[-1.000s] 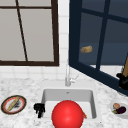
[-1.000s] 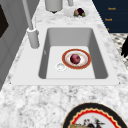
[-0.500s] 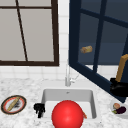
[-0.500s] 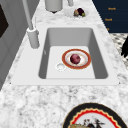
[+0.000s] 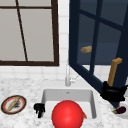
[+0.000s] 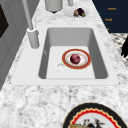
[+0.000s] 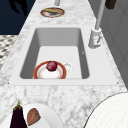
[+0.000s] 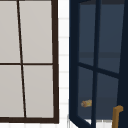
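Sink (image 6: 100, 60) holding plate (image 6: 85, 65) with red fruit (image 6: 75, 58) – right hand (image 5: 113, 93) curled round cabinet door handle (image 5: 113, 71), left hand (image 5: 39, 108) unclear.

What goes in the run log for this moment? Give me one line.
right hand: curled on cabinet door handle, cabinet door swung open | left hand: idle at sink left edge | red plate with fruit in sink

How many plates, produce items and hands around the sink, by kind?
Plates: 3 — plate in the sink, patterned plate left of it, white plate right of it.
Produce: 3 — red round fruit, eggplant, brown piece.
Hands: 2 — left hand, right hand.
Total: 8
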